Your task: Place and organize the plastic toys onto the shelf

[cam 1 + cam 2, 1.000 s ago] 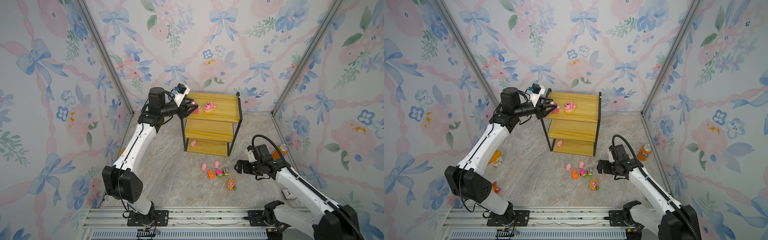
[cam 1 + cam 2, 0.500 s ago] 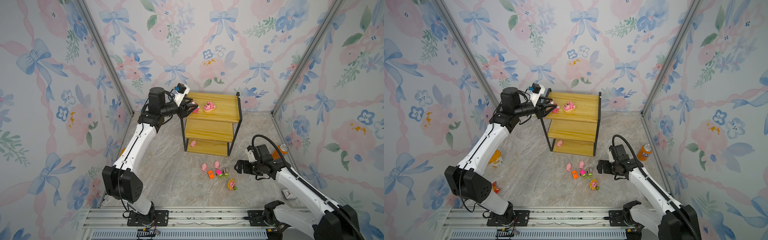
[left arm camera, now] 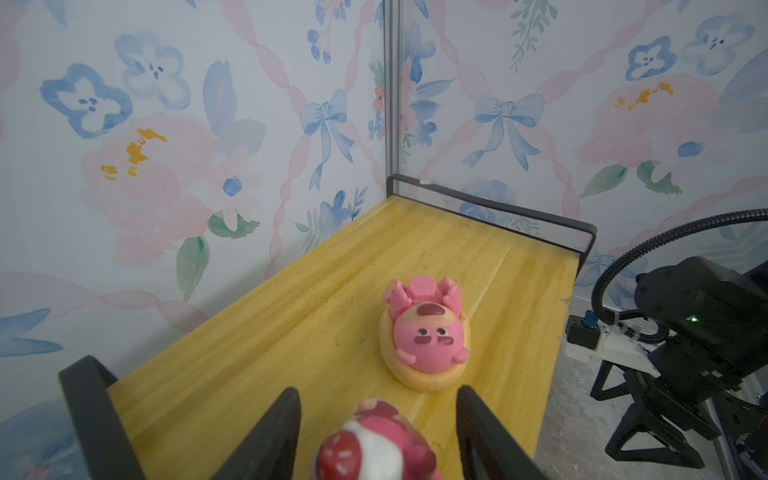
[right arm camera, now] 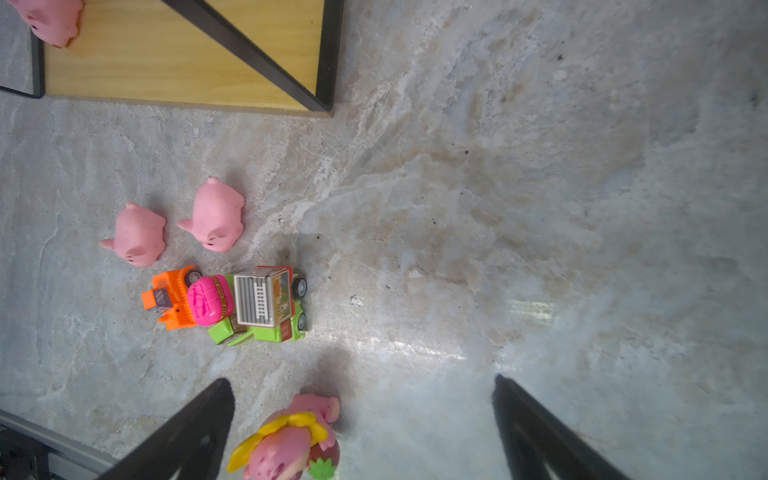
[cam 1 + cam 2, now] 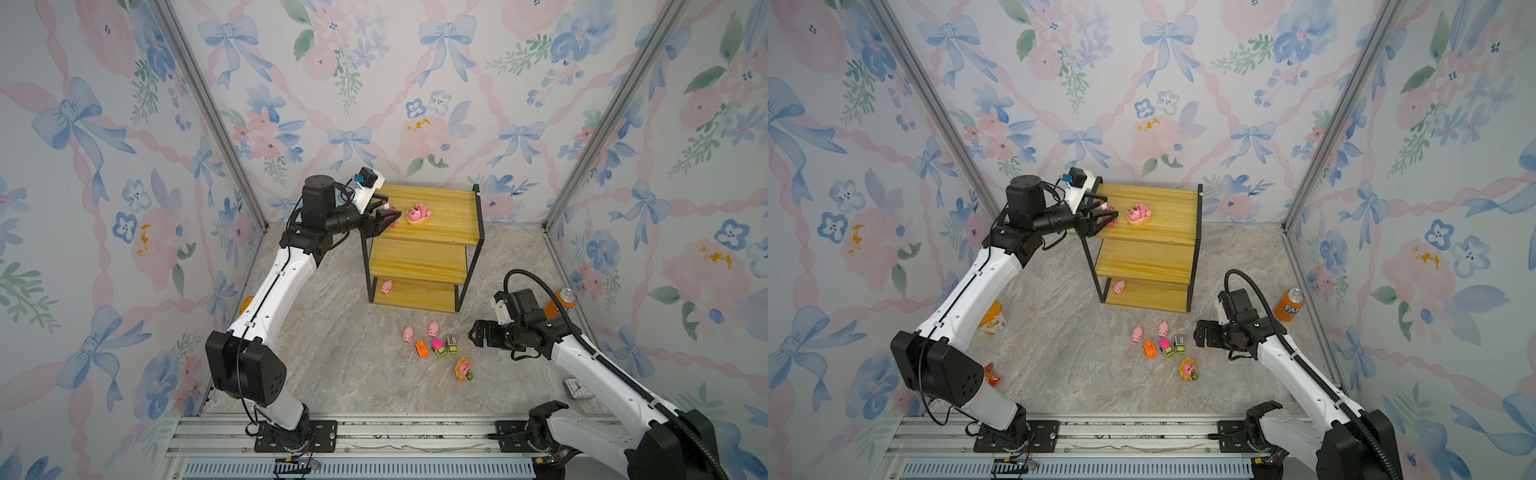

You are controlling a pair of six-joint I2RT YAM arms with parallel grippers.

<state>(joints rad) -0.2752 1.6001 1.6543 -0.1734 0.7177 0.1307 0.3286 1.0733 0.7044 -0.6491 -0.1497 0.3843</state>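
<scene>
Well, the toy closest to hand is a dark pink bear figurine (image 3: pixel 376 449), standing on the top board of the shelf (image 5: pixel 449 216) at its left end, a little above the centre in both top views. The left claw (image 5: pixel 388 210) sits around it with its jaws partly apart. In the left wrist view a strip of yellow board shows between each black finger (image 3: pixel 274 428) and the toy, so the claw has hold of nothing. Just beside the figurine on the same board, a second bear (image 5: pixel 417 214) lies on its back in a cream dish. A pale pig (image 5: pixel 386 286) sits at the left corner of the bottom board.

Lower in the frame, just right of centre, more toys lie on the marble worktop (image 5: pixel 324 340). A second pig (image 5: pixel 408 333) and a third pig (image 5: pixel 433 329) are side by side. Under them, bunched close in a row, are the orange car (image 5: pixel 422 348), the pink-green car (image 5: pixel 438 347) and the brown-green car (image 5: pixel 452 345). Nearest the bottom edge is a third bear (image 5: pixel 463 369) with yellow petals round its head.

To the right of the cars the right claw (image 5: pixel 473 334) hangs over the worktop, jaws spread wide and empty. An orange soda can (image 5: pixel 1289 305) stands near the right wall
</scene>
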